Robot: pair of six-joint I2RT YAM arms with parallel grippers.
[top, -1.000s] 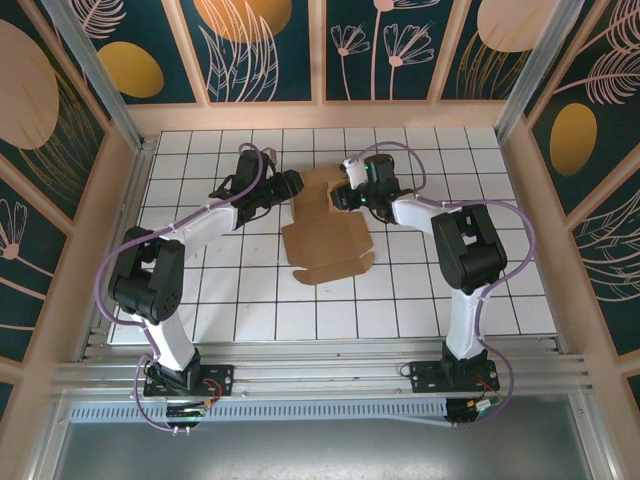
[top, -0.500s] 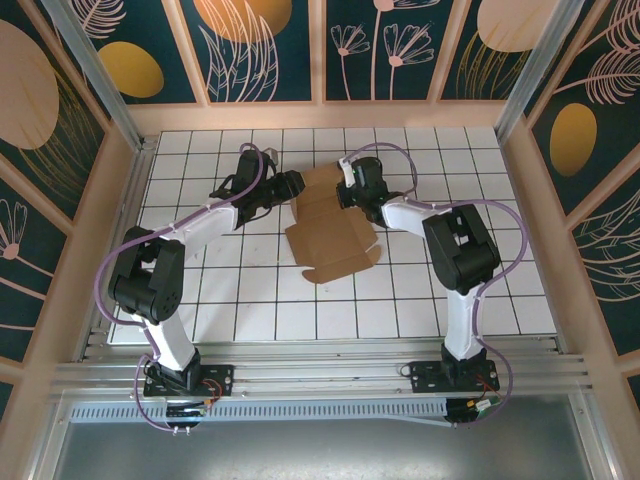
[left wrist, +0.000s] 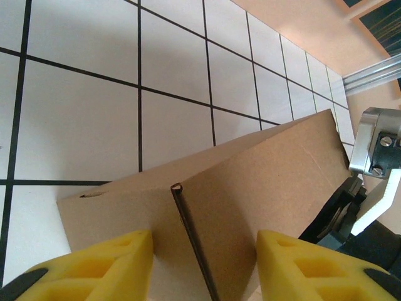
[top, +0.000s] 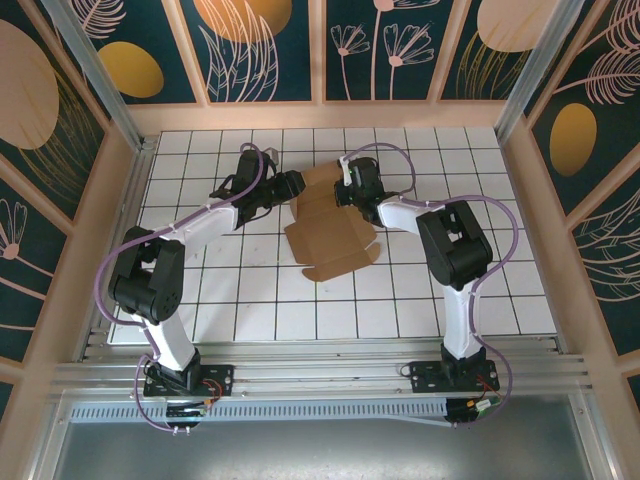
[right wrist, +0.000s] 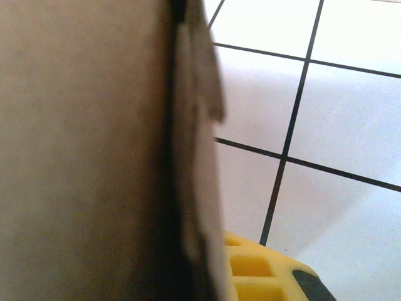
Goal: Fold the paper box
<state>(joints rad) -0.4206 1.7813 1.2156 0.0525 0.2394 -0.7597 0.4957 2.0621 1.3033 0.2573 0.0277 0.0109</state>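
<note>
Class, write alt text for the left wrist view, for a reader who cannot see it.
The brown paper box lies close to the camera, a raw panel edge standing between the yellow fingertips of the open left gripper. Behind it is the white table with black grid lines; part of the right arm shows at right.

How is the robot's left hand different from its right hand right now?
The left gripper has its fingers spread apart, straddling a cardboard edge of the paper box; the right gripper is shut, seemingly pinching a flap. The left gripper reaches the box from its left side, the right gripper from its right. Both have yellow fingers and both meet the box at its far end.
</note>
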